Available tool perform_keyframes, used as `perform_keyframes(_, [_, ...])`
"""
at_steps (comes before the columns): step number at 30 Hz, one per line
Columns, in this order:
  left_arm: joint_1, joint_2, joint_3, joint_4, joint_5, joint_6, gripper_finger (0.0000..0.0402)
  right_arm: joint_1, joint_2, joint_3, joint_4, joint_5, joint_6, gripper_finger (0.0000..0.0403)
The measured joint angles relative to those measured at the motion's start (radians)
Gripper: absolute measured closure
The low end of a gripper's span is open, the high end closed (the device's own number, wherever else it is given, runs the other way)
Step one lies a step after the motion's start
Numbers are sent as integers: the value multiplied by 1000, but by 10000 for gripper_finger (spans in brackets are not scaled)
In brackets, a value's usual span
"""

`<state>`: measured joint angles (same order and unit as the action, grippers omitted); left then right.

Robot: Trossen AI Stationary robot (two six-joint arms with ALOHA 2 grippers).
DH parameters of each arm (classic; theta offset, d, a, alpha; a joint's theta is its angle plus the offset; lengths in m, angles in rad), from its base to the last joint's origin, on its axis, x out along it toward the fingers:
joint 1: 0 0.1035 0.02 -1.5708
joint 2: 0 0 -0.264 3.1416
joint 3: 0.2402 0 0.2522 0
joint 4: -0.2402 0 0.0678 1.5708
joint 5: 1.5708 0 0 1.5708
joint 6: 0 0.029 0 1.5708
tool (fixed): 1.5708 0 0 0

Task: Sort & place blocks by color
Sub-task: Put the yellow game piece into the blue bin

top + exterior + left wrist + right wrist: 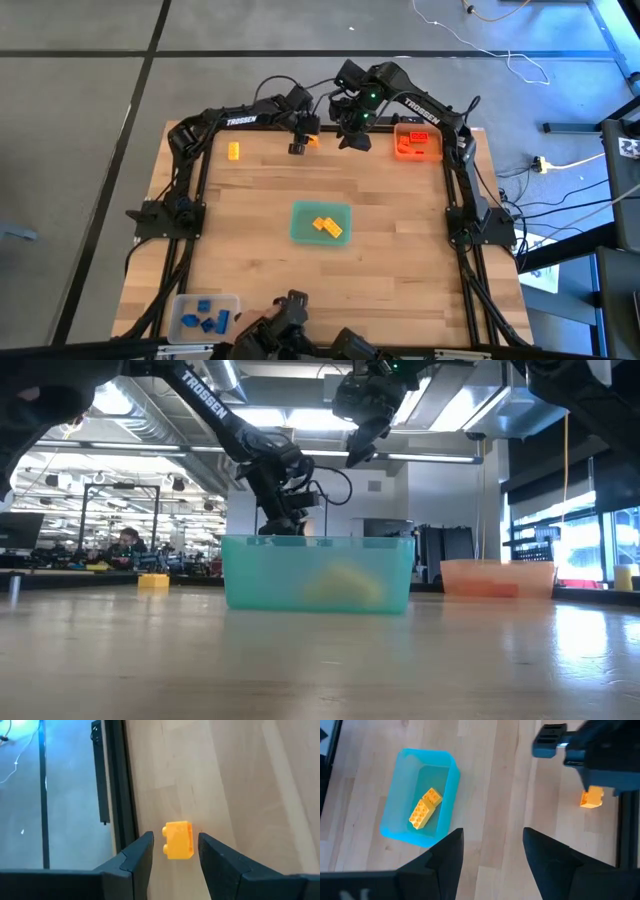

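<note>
A yellow block (178,840) lies on the wood near the table's far edge. My left gripper (175,839) slants down over it, open, with one finger on either side and a narrow gap to each. In the high view this gripper (301,146) stands beside the block (312,140). A second yellow block (233,150) lies to its left. My right gripper (492,837) hangs open and empty, high above the table (352,132). Two yellow blocks (425,808) lie in the green tray (300,225).
An orange tray (436,150) with red blocks stands at the far right corner. A clear tray (180,305) with blue blocks sits at the near left. The table's dark frame rail (102,780) runs close beside the left gripper. Bare wood surrounds the green tray.
</note>
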<state>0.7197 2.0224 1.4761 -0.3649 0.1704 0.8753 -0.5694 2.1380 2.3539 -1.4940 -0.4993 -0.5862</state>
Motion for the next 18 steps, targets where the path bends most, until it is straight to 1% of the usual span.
perform_keyframes(2, [13,0,0,0,16,0,253,0,0,0,0,-18,1,198])
perform_keyframes(5, [31,0,0,0,90,0,253,0,0,0,0,-58,5,198])
perform_keyframes(7, [35,9,0,13,109,0,253,0,0,0,0,-78,5,198])
perform_keyframes(11, [37,41,0,27,103,13,253,0,0,0,0,-79,5,198])
perform_keyframes(15, [32,49,0,70,95,36,253,0,0,0,1,-79,6,198])
perform_keyframes(18, [34,54,0,64,88,46,253,0,0,0,1,-79,6,198])
